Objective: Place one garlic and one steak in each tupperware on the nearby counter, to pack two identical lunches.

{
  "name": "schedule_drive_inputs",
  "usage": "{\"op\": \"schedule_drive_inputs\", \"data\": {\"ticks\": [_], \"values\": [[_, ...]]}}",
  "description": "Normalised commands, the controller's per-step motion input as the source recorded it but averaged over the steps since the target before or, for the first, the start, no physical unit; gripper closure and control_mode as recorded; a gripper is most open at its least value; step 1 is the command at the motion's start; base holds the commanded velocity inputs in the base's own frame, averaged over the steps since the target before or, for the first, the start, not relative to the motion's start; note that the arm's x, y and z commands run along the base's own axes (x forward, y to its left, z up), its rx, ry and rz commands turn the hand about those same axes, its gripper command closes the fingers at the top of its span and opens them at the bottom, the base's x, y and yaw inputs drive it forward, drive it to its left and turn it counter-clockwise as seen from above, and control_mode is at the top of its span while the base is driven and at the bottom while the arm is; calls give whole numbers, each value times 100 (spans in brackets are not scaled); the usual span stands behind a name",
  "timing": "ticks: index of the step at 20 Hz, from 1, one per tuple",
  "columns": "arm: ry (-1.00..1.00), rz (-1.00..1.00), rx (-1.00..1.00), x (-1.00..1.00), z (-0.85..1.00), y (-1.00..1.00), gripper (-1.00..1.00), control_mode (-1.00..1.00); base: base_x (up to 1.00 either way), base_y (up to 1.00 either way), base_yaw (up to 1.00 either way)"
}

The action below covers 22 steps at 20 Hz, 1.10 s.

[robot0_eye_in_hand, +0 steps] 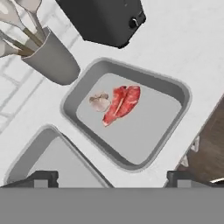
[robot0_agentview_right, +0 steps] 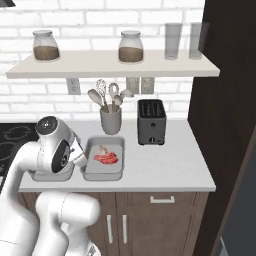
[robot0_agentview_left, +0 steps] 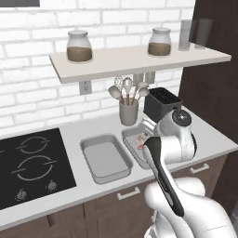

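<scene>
You're over the pale counter point(robot0_agentview_right: 165, 165), white brick wall behind, toaster point(robot0_agentview_right: 151, 121) and utensil crock point(robot0_agentview_right: 110, 120) close by. The right-hand tupperware point(robot0_eye_in_hand: 177, 94) holds one steak point(robot0_eye_in_hand: 121, 103) with a garlic point(robot0_eye_in_hand: 99, 102) touching it. The left tupperware point(robot0_agentview_left: 106, 158) shows bare grey. Your gripper point(robot0_eye_in_hand: 111, 178) hangs above them, tips spread wide, gripping nothing.

We're in a home kitchen: white brick wall point(robot0_agentview_left: 28, 100), a black hob point(robot0_agentview_left: 28, 162) set into the pale counter point(robot0_agentview_right: 165, 165), a toaster point(robot0_agentview_right: 151, 121) to the hob's right, a crock of utensils point(robot0_agentview_right: 110, 117) between them, jars point(robot0_agentview_left: 79, 46) on the shelf point(robot0_agentview_left: 139, 58) above.
</scene>
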Motion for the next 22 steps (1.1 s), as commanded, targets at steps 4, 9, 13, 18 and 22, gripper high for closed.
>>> {"op": "schedule_drive_inputs", "data": {"ticks": [4, 9, 13, 18, 22], "values": [[0, 44, -39, -56, 99, 7, -100, -100, 0, 0, 0], [-1, 25, -33, -98, 46, 0, -100, -100, 0, 0, 0], [-4, 16, -12, -99, 4, -16, -100, -100, 0, 0, 0], [0, 23, -1, -70, -1, -40, -100, -100, 0, 0, 0], [-1, 12, -1, 24, -43, 2, -100, -100, 0, 0, 0]]}}
